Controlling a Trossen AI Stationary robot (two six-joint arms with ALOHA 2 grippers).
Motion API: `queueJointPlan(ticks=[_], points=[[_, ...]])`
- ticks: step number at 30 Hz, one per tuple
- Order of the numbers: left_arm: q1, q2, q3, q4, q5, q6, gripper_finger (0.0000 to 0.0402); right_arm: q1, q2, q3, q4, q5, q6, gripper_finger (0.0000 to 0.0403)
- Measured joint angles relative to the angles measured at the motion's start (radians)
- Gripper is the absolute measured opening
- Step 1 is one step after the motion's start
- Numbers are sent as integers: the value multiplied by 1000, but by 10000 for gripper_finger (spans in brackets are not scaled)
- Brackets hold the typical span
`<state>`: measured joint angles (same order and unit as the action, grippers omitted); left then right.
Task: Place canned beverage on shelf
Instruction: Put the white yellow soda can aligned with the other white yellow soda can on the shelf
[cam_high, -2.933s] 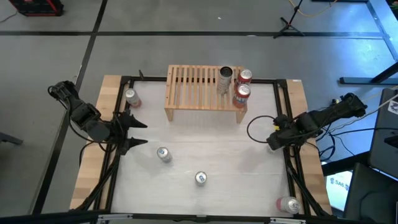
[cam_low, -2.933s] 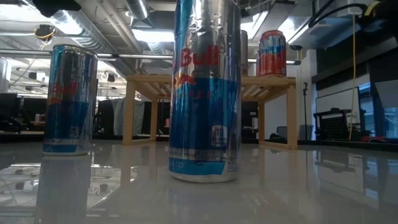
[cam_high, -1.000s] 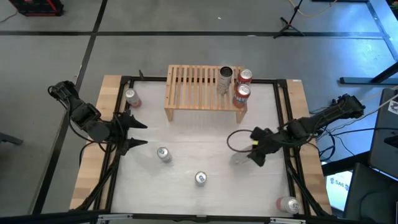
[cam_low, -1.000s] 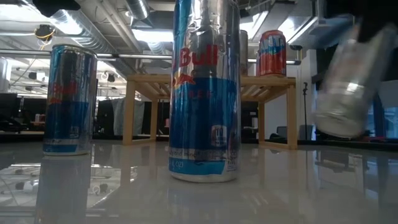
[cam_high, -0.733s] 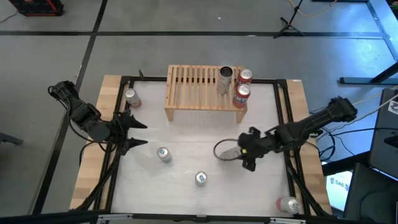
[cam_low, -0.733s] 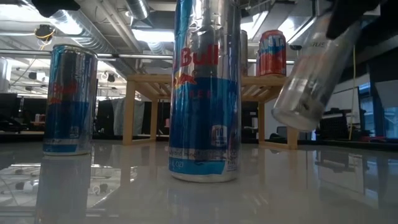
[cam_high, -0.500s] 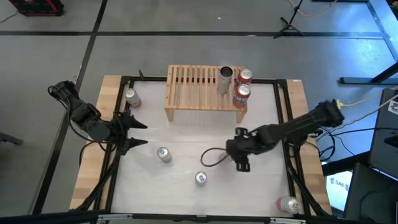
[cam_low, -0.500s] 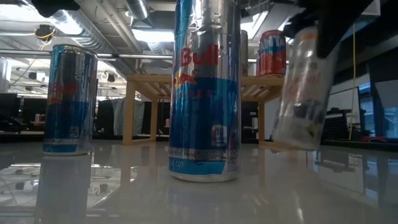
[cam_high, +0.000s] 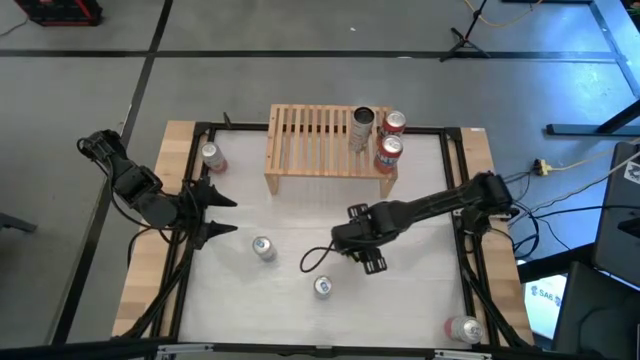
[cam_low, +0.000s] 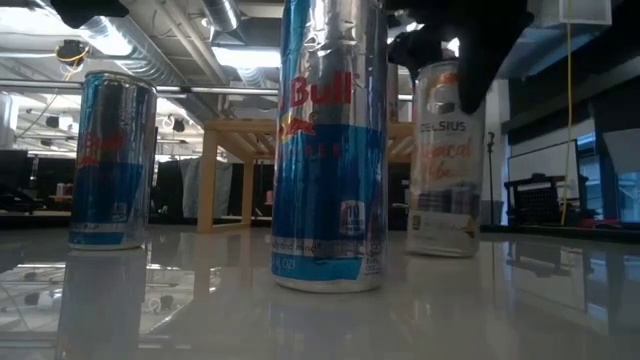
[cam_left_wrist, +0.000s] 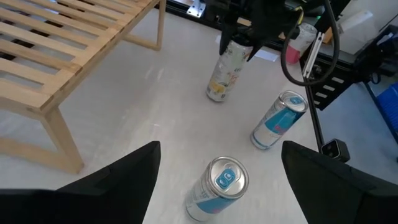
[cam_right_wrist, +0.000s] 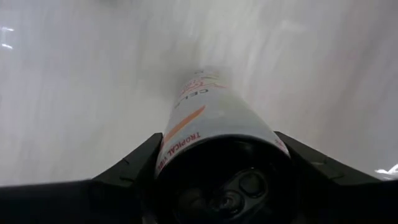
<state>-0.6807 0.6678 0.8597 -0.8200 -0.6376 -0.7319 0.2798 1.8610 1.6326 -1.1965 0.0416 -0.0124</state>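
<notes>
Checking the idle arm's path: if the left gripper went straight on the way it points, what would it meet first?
Probably the nearest blue can, standing on the table between the left gripper fingers' line; a second blue can and the white can stand farther off. Depth is uncertain.

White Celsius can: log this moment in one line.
right hand: holding white Celsius can upright, mid-table | shelf: three cans on it | left hand: waiting open, left edge

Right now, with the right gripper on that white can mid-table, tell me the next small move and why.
Probably lift it straight up a little. The right gripper is shut on the white can, which stands upright at or just above the table, short of the shelf, whose slatted top is higher. The left gripper waits open at the table's left edge.
</notes>
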Motion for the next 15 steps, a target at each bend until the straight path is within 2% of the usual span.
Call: queueJointPlan(ticks=[3, 8, 10, 15], points=[[0, 0, 0, 0, 0, 0, 324, 0, 7, 6, 0, 4, 0, 246], [0, 0, 0, 0, 0, 1, 324, 1, 9, 5, -1, 8, 33, 357], [0, 0, 0, -1, 0, 1, 324, 1, 8, 7, -6, 9, 61, 384], [0, 0, 0, -1, 0, 1, 324, 1, 9, 80, -45, 7, 112, 362]])
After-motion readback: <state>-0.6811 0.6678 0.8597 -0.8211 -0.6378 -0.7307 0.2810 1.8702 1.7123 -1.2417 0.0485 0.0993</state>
